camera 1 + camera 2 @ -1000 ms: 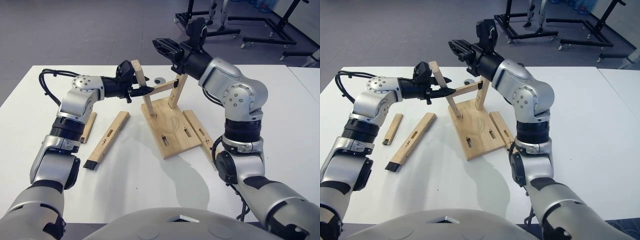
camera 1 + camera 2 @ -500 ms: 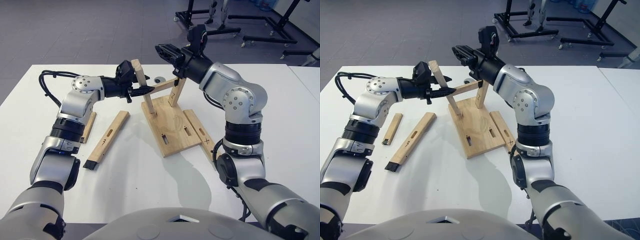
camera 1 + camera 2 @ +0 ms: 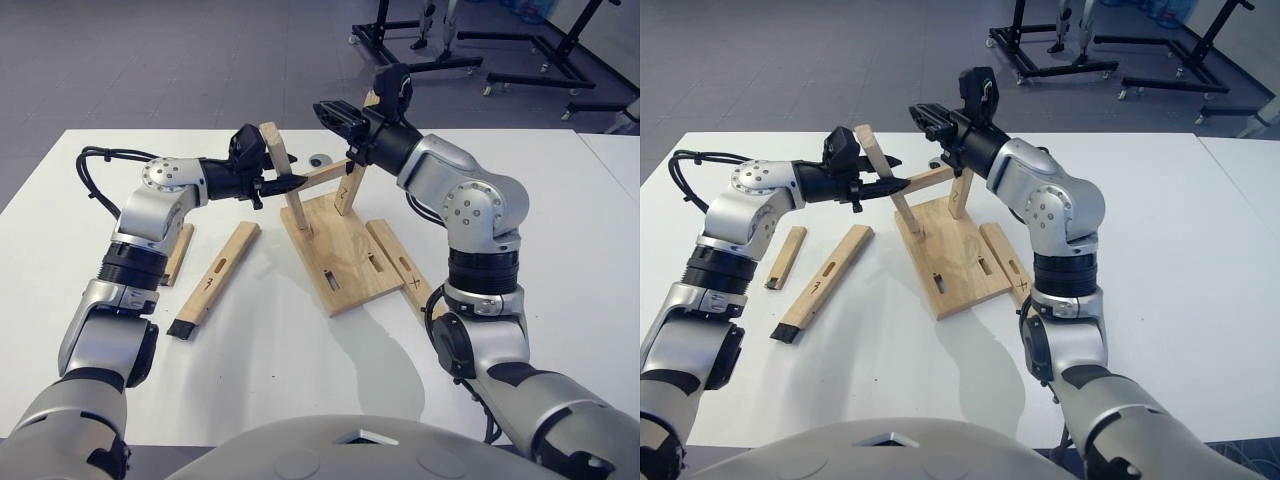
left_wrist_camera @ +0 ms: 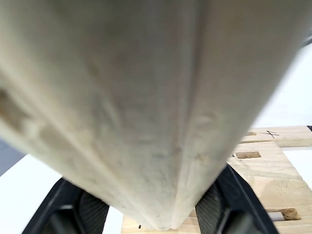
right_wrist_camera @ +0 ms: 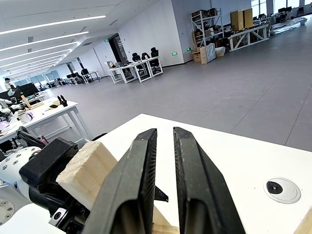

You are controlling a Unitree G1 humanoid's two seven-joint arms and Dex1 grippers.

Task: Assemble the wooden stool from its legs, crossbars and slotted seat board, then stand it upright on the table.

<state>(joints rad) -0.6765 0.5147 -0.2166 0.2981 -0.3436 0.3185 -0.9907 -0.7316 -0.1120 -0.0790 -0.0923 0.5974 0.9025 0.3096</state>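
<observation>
Seat board point(image 3: 345, 255) lay flat at centre of table point(image 3: 560, 200); one leg point(image 3: 295, 208) stood at its 11 o'clock corner, clamped by left gripper point(image 3: 290, 181). Right gripper point(image 3: 322, 107) hovered at 12 o'clock, jaws nearly together, empty. Wood judged light, rigid, unslippery: hold mid-leg.

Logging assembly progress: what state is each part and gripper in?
seat board: lying flat, near slots empty
tall leg: standing tilted in seat board
second leg: standing in board
crossbar: spanning both standing legs
left loose leg: lying flat
right loose leg: lying flat
short bar: lying flat
left gripper: shut on tall leg
right gripper: shut, empty
</observation>
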